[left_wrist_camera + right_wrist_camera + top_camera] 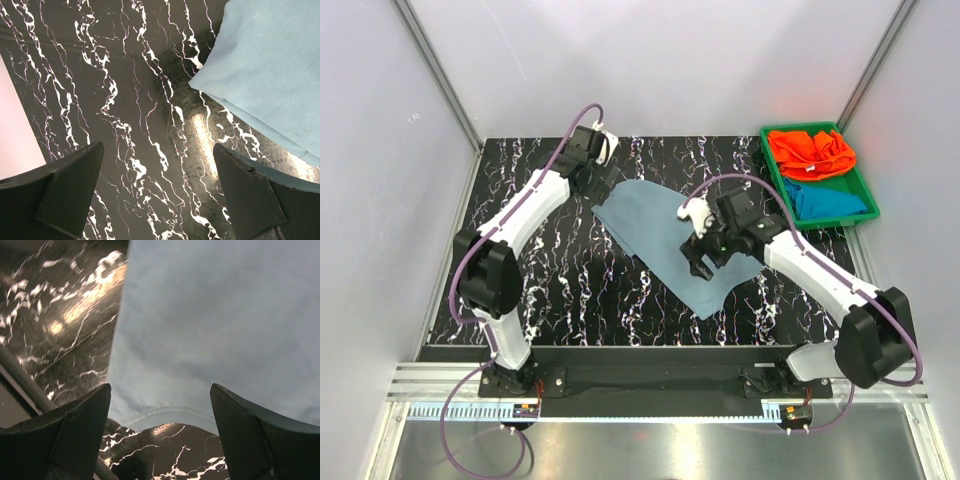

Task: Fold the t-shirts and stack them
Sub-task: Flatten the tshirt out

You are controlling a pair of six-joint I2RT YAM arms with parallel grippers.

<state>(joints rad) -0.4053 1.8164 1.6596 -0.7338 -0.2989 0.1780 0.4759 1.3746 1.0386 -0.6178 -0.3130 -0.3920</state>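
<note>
No words, brand names or numbers can be read in any of the views. The pale strip [620,412] along the near edge of the frame has a row of small dark marks like a ruler. They are too tiny to tell if any numbers stand beside them.
</note>
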